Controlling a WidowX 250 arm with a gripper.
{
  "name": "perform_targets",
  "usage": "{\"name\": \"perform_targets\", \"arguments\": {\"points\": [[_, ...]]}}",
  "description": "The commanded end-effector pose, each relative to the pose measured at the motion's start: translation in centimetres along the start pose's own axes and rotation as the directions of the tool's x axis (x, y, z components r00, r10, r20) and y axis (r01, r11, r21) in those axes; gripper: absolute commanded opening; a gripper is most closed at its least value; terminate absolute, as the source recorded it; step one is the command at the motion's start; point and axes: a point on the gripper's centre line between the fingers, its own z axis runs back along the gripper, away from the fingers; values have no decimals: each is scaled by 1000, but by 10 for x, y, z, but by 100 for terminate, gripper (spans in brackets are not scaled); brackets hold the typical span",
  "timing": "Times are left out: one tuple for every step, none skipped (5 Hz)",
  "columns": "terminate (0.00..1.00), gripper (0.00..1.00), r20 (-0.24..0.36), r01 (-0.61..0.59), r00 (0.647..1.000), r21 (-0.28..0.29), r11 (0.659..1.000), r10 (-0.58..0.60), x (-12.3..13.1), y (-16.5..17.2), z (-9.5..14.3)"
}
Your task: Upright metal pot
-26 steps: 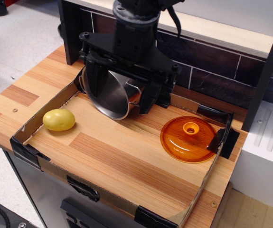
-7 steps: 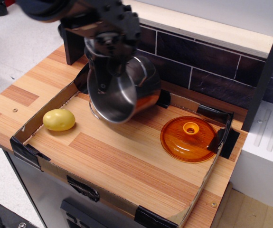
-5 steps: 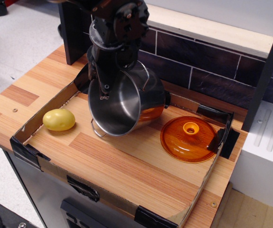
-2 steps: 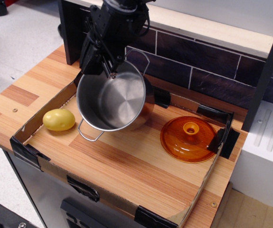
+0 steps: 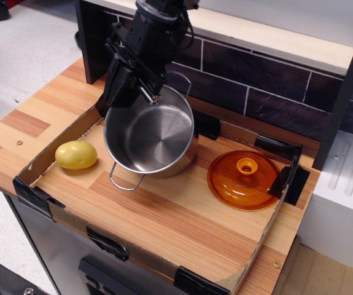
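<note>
The metal pot (image 5: 151,136) is a shiny steel saucepot tilted well over on the wooden tray floor at the back left, its mouth facing up and toward me. One wire loop handle (image 5: 126,179) sticks out at its front, another at the back rim. My black gripper (image 5: 138,91) comes down from above and is shut on the pot's back-left rim.
A yellow potato (image 5: 76,155) lies left of the pot. An orange translucent lid (image 5: 245,179) lies at the right. Low cardboard walls (image 5: 59,206) with black tape ring the tray. A dark tiled wall (image 5: 268,80) stands behind.
The pot has been swung from lying tilted on its side to partly upright, mouth now facing up and toward me. The gripper moved down and left at the rim, and the pot came down onto the tray floor.
</note>
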Motion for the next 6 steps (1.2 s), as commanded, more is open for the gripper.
{"name": "perform_targets", "arguments": {"points": [[0,100,81,-17,997,98,995,9,7,11,2],[0,100,126,-9,992,145,989,-10,8,13,9],[0,100,144,-8,989,161,987,-16,9,16,10],[0,100,231,-12,973,165,986,-27,5,15,19],[0,100,386,28,919,136,990,-79,-7,6,45],[0,100,486,40,871,76,996,-72,-24,7,87]]}}
